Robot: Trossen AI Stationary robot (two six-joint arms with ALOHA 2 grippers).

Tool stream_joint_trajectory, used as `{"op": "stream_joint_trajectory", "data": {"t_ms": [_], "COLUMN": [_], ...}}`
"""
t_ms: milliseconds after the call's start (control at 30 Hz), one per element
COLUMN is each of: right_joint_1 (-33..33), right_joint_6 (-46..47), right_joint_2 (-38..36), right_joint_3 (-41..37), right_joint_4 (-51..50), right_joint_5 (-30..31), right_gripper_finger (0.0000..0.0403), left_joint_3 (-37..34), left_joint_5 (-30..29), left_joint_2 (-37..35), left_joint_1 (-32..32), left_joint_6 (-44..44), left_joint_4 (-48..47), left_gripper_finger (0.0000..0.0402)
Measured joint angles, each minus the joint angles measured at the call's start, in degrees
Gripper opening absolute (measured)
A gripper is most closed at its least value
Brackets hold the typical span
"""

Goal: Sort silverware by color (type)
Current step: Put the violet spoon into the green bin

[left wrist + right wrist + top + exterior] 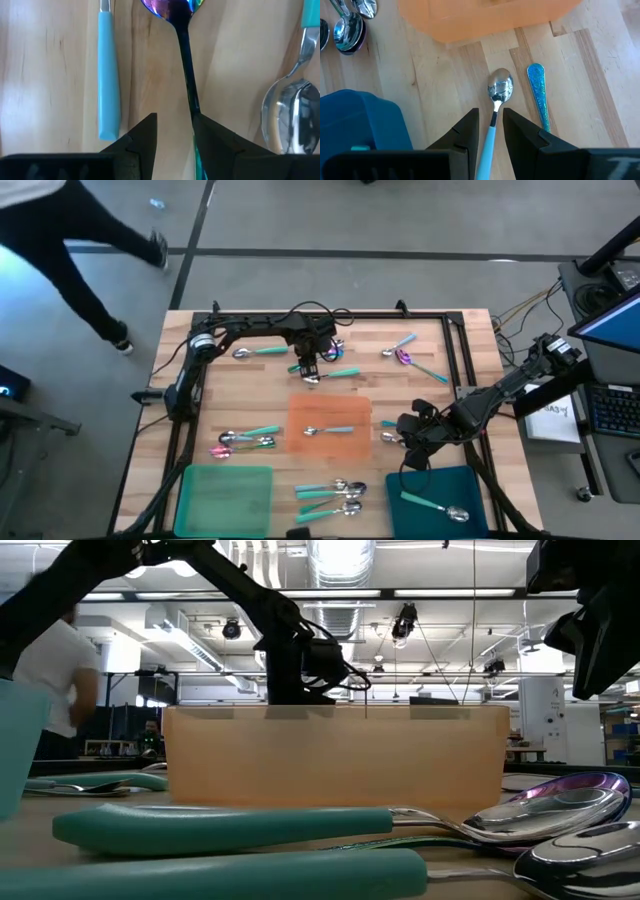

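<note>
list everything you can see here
table: one, light wood, centre
orange tray: one, mid-table, holds one spoon
green tray: one, near left corner
teal tray: one, near right, holds one spoon
spoons: about eighteen, teal or blue handles, scattered in clusters
person: one, dark clothes, on the floor beyond the table
left gripper: open, over far-centre spoons
right gripper: open, astride a blue-handled spoon beside the orange tray

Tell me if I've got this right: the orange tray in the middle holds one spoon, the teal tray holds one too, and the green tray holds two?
Not quite. The high view shows the green tray holding nothing. The orange tray has one spoon and the teal tray one spoon, as you said.
</note>
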Motion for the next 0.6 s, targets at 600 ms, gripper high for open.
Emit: {"op": "stream_joint_trajectory", "data": {"t_ms": [600], "right_joint_1": [0.0], "right_joint_6": [-0.5], "right_joint_2": [0.0], "right_joint_3": [0.0], "right_joint_4": [0.0], "right_joint_5": [0.0], "right_gripper_finger": [0.0079], "left_joint_3": [0.0], "left_joint_5": [1.1], "left_joint_2": [-0.2], "left_joint_1": [-0.6], "left_joint_6": [-1.3], "left_joint_4": [-1.2], "left_gripper_finger": [0.0114]}}
